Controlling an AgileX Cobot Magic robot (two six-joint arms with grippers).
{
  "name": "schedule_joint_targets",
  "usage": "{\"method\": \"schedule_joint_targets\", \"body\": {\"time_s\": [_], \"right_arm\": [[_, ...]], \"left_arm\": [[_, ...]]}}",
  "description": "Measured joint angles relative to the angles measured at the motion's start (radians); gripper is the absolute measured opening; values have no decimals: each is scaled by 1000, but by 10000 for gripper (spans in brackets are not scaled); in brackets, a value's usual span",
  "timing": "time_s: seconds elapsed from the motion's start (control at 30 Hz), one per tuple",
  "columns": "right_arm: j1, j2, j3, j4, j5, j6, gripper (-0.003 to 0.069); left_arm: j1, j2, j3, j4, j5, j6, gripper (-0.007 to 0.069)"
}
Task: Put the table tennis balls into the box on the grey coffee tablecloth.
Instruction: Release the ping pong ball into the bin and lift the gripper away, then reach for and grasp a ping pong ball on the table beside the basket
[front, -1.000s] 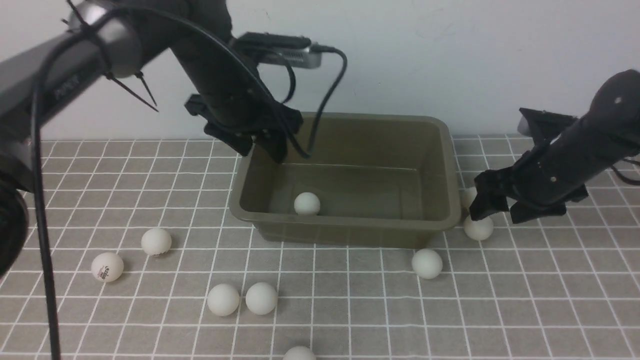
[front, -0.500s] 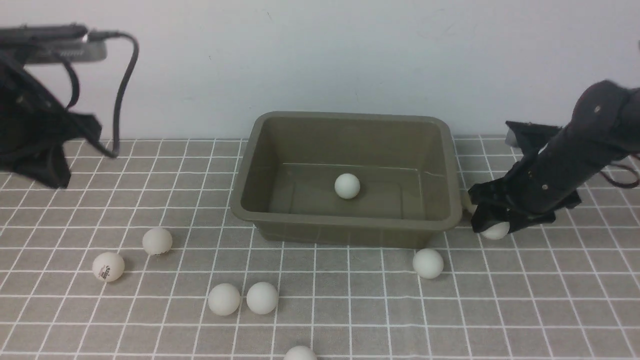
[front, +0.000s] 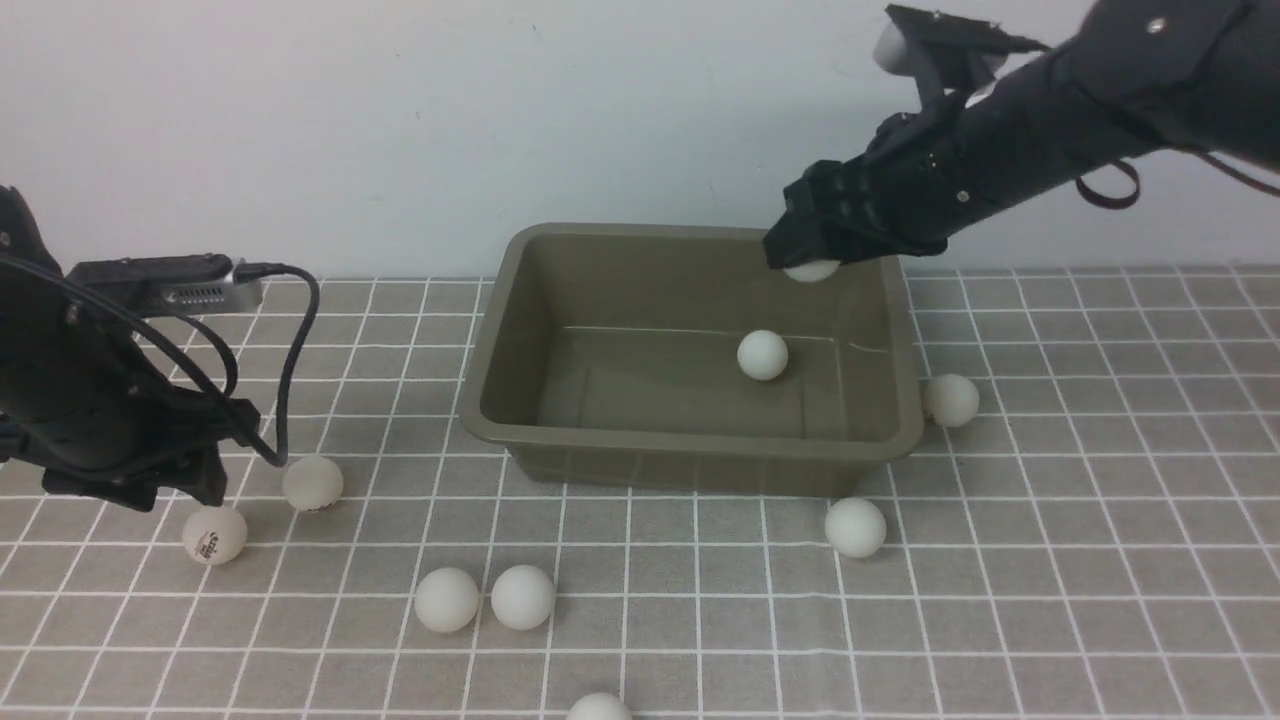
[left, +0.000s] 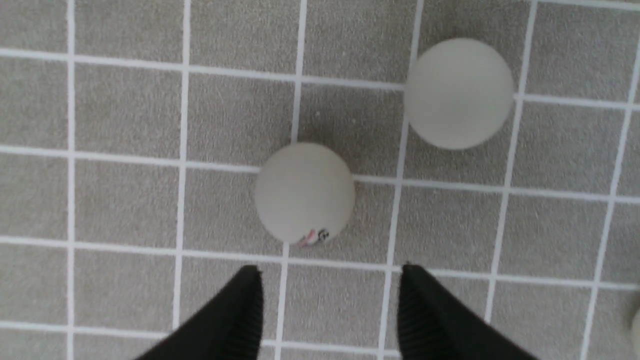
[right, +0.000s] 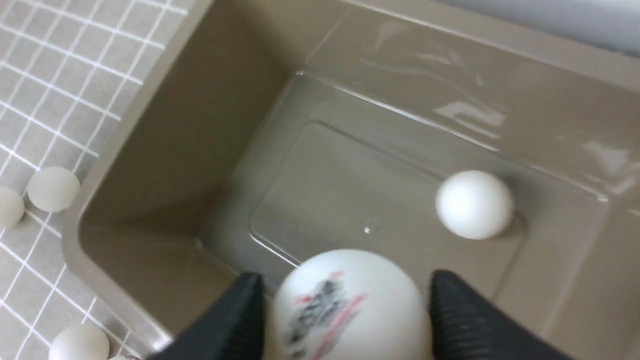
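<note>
At the upper right of the front view, the right gripper (front: 806, 256) pinches the gripped ball (front: 813, 271) over the far right corner of the box (front: 690, 452). Only the ball's underside shows below the black fingers. In the right wrist view its print is blurred and the frame's bottom edge cuts it off. A loose ball (front: 763, 355) lies on the box floor.

At the left, the left gripper (left: 327, 300) hangs with fingers spread and empty near the logo ball (left: 305, 192) and the plain ball (left: 459, 94) on the grey coffee tablecloth (front: 1050, 560). The edge ball (front: 598, 708) is cut off at the bottom of the front view.
</note>
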Motion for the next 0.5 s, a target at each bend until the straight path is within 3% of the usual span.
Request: {"method": "schedule_joint_targets", "body": {"time_s": [0.1,0.2,0.27,0.4,0.5], "right_arm": [[0,53,-106,-32,92,44,569],[0,58,-186,-111,184,71,665],[-2,58,-216,-139,229,75,674],[-23,42,-277,-250,328,97,615],[-80,3,-303,-310,343,103,442]], "left_arm": [[-3,55,0,8,-29,-2,540],[-6,113,0,23,-66,-10,598],[-6,130,0,27,-76,-15,601],[-6,184,0,30,-101,-23,541],[-6,223,-2,30,-109,-22,337]]}}
